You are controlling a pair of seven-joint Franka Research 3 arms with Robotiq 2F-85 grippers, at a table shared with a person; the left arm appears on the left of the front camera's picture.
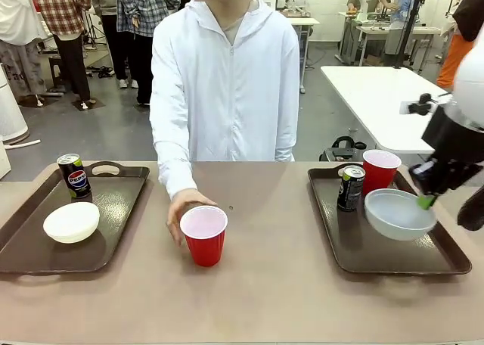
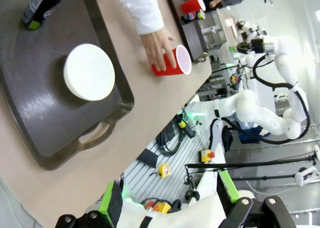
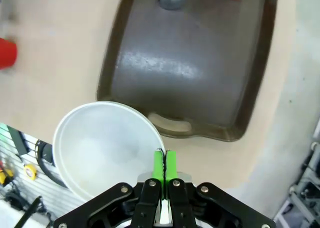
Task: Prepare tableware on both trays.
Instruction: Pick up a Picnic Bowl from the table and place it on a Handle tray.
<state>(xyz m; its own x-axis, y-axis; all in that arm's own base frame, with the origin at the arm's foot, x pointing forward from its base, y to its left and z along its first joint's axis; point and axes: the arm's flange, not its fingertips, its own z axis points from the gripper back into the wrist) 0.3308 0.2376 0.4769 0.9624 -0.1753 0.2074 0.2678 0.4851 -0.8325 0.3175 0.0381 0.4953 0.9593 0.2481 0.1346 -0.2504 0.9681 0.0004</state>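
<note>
two trays on the table [image 1: 257,299], each with its long side running from the robot's edge toward the person. the left tray [image 1: 121,201] has the pepsi can [image 1: 74,175] standing upright in its far corner and the left bowl [image 1: 71,222] sitting mouth up nearer the robot. the right tray [image 1: 393,258] has the plain black can [image 1: 350,188] and the far cup [image 1: 380,171] upright at its far end, just beside each other.

the held bowl [image 1: 397,212] is over the near half of the right tray, tipped so its open side leans toward the camera. can't tell if its bottom touches the tray.

the right wrist view gives what the front view doesn't: the right gripper [image 3: 164,163] has its green fingers pressed together on that bowl's rim, pinching the thin wall between them. the bowl hangs near the tray's handle end.

the left wrist view shows the left gripper [image 2: 166,190] with fingers spread wide, holding nothing, off the table's edge and well apart from the left tray.

the middle cup [image 1: 204,235] stands mouth up on the bare table between the trays, with the person's hand [image 1: 184,205] touching it from behind.
</note>
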